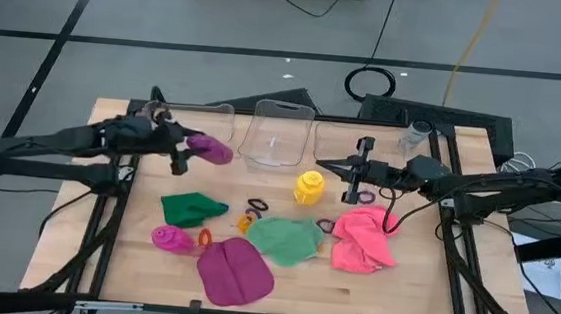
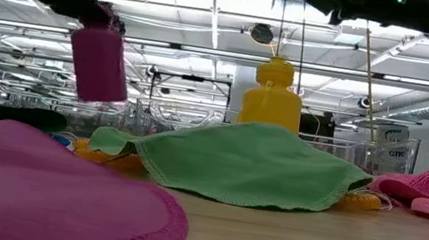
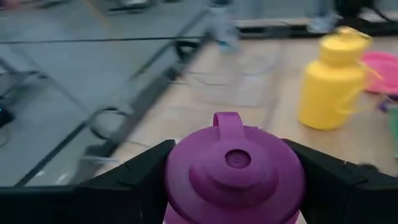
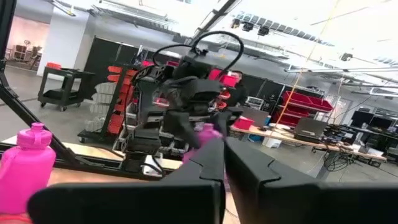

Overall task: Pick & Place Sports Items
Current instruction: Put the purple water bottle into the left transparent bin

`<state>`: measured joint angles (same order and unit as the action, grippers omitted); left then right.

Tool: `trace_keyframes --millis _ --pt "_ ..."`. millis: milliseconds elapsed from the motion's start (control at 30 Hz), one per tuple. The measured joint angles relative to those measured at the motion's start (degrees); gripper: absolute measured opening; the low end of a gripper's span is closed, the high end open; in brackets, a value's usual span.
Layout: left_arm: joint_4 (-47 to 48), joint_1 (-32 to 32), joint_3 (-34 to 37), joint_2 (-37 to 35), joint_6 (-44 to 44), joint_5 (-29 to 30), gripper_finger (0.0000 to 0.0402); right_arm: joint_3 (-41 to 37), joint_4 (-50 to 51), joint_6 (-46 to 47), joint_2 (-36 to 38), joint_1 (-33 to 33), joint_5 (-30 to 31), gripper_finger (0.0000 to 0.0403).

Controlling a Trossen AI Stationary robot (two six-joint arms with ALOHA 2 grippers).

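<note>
Purple bottle [image 1: 211,150] sits clamped in the left gripper [image 1: 183,150], high view, above the surface [image 1: 411,288] beside a clear bin [image 1: 278,133]. Right gripper [image 1: 332,165], fingers together, hovers near the yellow bottle [image 1: 308,186].

Low view: the purple bottle hangs clear of the surface; a soft green cloth [image 2: 242,162] fronts the yellow bottle.

Left wrist view: dark fingers [image 3: 134,174] flank its smooth rounded cap.

One camera hangs above me and looks straight down on the whole desk [image 1: 132,256] and both my arms, while another sits at desk-top height, close behind the green cloth [image 2: 242,162], facing level into the room. My left wrist camera looks down over the purple bottle [image 3: 235,171] toward the yellow bottle [image 3: 331,78], which the overhead and level views share; my right wrist camera faces level across the desk.
</note>
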<state>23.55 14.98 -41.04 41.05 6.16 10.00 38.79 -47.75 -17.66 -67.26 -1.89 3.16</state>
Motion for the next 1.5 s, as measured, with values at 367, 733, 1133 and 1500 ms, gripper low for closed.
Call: trace_keyframes --millis 367,733,1133,1500 --pt "-0.1 0.0 0.0 -3.6 -8.9 17.0 0.0214 0.0 0.0 0.0 0.0 0.0 0.0 0.0000" --pt "-0.3 0.3 0.0 -3.6 -8.0 23.5 0.0214 0.0 0.0 0.1 0.0 0.0 0.0 0.0000" --pt "-4.6 12.3 0.0 2.1 -2.6 8.3 0.0214 0.0 -0.2 0.0 0.0 0.0 0.0 0.0000" --pt "-10.9 26.2 0.0 13.1 0.5 -7.1 0.0214 0.0 -0.4 -0.8 0.0 0.0 0.0 0.0000"
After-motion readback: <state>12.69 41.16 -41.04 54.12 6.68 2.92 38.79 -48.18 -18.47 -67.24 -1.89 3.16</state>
